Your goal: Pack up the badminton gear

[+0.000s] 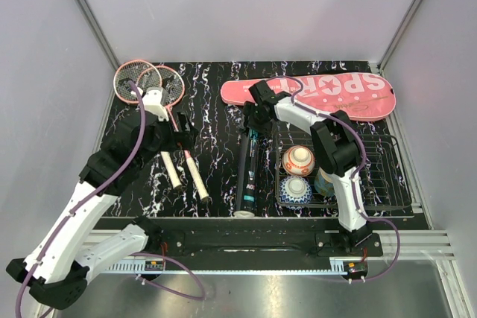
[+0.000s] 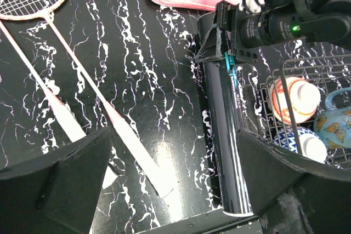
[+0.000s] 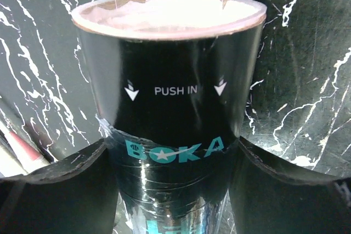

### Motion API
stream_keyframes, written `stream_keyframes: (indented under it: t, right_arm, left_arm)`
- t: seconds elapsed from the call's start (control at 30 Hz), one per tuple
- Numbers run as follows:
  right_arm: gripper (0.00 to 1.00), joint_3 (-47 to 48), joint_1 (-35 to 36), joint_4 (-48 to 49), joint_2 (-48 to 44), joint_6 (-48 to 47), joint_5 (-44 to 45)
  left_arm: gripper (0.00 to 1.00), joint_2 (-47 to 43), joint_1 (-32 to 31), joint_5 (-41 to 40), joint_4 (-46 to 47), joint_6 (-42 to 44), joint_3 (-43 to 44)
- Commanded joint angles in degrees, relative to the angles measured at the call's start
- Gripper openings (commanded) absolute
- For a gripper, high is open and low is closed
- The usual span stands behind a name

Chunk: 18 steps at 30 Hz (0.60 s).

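Black BOKA tube is lying lengthwise on the marbled black table, between the two pink-framed rackets and the wire basket. Right gripper is grasping its far end, jaws pressing both sides. Left gripper is hovering over the racket handles, jaws spread wide.

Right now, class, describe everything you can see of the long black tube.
The long black tube is glossy, printed PUSH IN in white and BOKA in teal. Its far end looks pale inside; the near end is white-rimmed. It lies on the marbled table beside the wire basket, the right gripper's jaws closed on its far end.
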Motion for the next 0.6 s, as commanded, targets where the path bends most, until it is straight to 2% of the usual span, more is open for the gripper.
stream_keyframes:
  t: [0.0, 0.13, 0.2, 0.23, 0.37, 0.4, 0.57]
  right_arm:
    - [0.67, 1.33, 0.58, 1.97, -0.07, -2.47, 1.76]
    - [0.82, 2.83, 0.58, 1.27, -0.24, -3.96, 0.79]
    - [0.96, 4.14, 0.58, 0.48, -1.03, -4.49, 1.14]
    - [1.0, 4.84, 0.66, -0.05, -1.3, -5.1, 1.66]
    - [0.99, 10.11, 0.58, -4.17, -3.32, -6.42, 2.46]
    - [1.0, 10.91, 0.58, -4.7, -4.8, -6.6, 2.63]
    - [1.0, 13.55, -1.26, -5.32, -10.87, -8.1, 3.07]
  left_arm:
    - [0.99, 0.2, 1.57, 3.87, 5.99, -1.07, -0.65]
    - [0.99, 2.48, 4.03, 9.05, 9.15, -2.3, -1.7]
    - [0.99, 3.54, 6.4, 11.08, 11.51, -3.09, -1.97]
    - [0.99, 4.68, 7.54, 13.7, 12.57, -3.36, -2.4]
    - [0.99, 8.89, 15.52, 22.49, 19.95, -6.78, -5.13]
    - [0.99, 10.3, 16.77, 24.43, 24.14, -8.96, -5.83]
    - [0.98, 24.97, 20.47, 34.37, 35.16, -14.69, -5.93]
